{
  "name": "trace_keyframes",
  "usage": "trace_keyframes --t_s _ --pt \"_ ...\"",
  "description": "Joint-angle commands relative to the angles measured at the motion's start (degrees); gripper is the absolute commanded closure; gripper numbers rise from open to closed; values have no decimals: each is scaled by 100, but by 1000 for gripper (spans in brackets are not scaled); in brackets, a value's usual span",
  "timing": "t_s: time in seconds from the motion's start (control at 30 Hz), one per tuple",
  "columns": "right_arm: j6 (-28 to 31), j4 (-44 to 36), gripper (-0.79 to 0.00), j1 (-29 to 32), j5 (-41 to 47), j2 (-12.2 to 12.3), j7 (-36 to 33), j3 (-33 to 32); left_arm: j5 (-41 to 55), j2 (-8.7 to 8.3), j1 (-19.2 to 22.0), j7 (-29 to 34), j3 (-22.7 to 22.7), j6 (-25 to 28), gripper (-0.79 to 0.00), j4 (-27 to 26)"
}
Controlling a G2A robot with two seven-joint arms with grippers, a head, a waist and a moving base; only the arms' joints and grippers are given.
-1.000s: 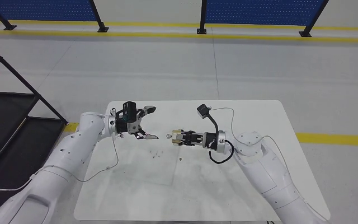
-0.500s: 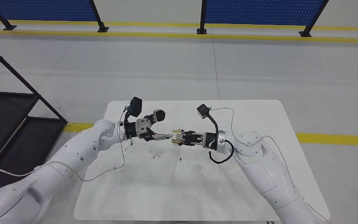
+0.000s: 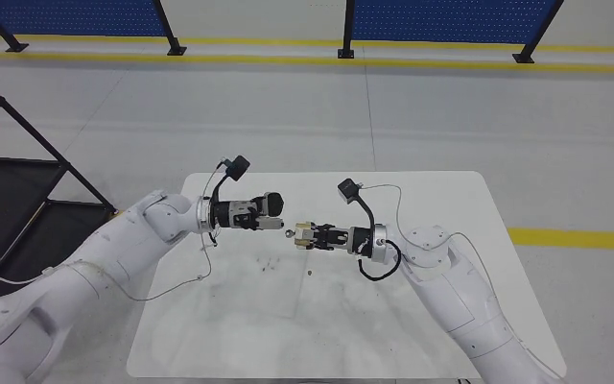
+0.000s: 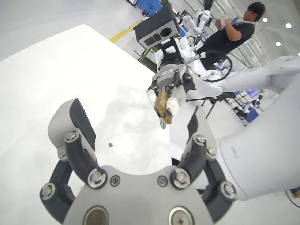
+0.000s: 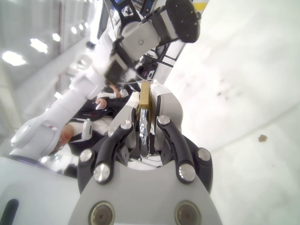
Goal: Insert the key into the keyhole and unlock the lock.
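Right gripper [image 5: 145, 90] is clamped on the lock [image 4: 161, 100], a rectangular brass padlock body. Its white fingers [image 5: 166, 104] press the lock's flat faces, and the polished chrome shackle [image 5: 143, 127] lies back between them. Key [image 4: 162, 123]: a small flat silver head with a round hole, projecting from the lock's free end. Left gripper [image 4: 138, 122] faces that end, just beside the key, jaws spread wide, ribbed black rubber pads [image 4: 80, 118] touching nothing. Below the lock lies the smooth white table [image 3: 432, 317], marked with small brown specks [image 4: 110, 144].
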State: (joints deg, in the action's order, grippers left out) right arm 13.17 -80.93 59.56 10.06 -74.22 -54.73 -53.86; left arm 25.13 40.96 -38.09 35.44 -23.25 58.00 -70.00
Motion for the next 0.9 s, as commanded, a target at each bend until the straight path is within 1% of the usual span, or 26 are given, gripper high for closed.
trace_keyframes --t_s 0.0,0.03,0.17,0.47,0.57,0.6,0.73,0.87 --pt "0 0 0 0 0 0 0 0 936 49 -39 977 -92 0 -785 111" --pt "0 0 0 0 0 0 0 0 1226 80 -71 1086 -85 0 -785 143" --pt "0 0 0 0 0 0 0 0 1455 148 -24 1087 124 0 -785 206" --pt "0 0 0 0 0 0 0 0 1455 148 -24 1087 124 0 -785 206" --pt "0 0 0 0 0 0 0 0 1641 155 -164 1182 116 -218 -785 23" --pt "0 0 0 0 0 0 0 0 1728 147 -190 1272 83 -230 -785 27" --pt "0 0 0 0 0 0 0 0 1971 130 -261 1682 10 -598 -785 14" --pt "0 0 0 0 0 0 0 0 2136 132 -328 1893 -91 -809 -785 4"
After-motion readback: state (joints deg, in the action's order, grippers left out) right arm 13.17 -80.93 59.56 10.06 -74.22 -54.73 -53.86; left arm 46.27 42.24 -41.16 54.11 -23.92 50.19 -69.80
